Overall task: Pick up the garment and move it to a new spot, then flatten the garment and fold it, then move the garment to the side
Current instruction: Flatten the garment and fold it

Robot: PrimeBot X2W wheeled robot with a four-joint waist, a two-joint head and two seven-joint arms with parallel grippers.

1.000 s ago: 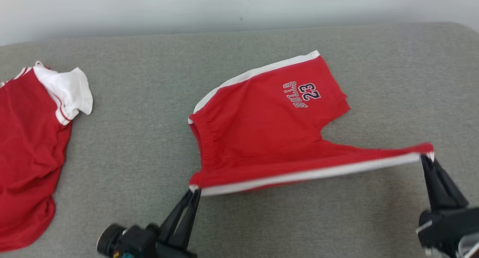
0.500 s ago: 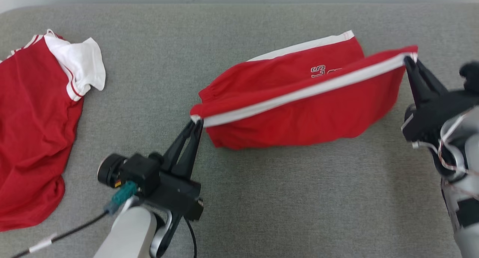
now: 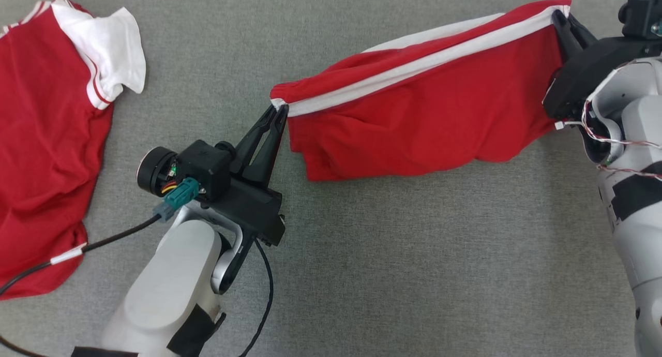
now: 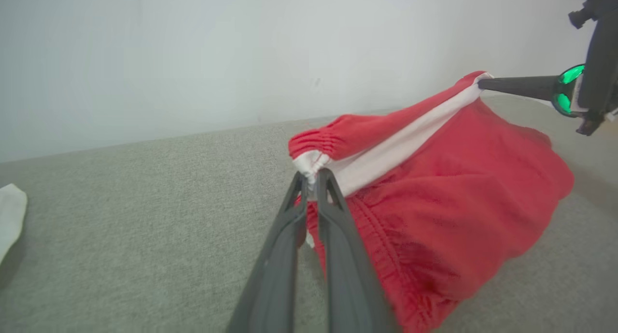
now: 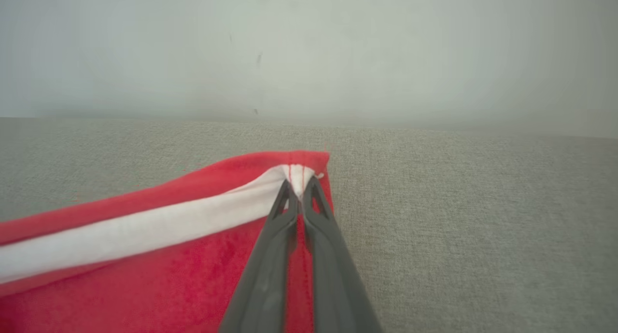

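- Red shorts (image 3: 424, 119) with a white side stripe hang stretched between two end effectors above the grey fabric surface (image 3: 414, 269), their lower folds sagging onto it.
- The left end effector (image 3: 279, 108) is pinched tight on the elastic waistband corner, its fingers nearly touching.
- The right end effector (image 3: 557, 13) is clamped on the hem corner at the stripe's other end, nearer the surface's far edge by the wall.
- A red and white shirt (image 3: 46, 139) lies crumpled well apart, to the left.
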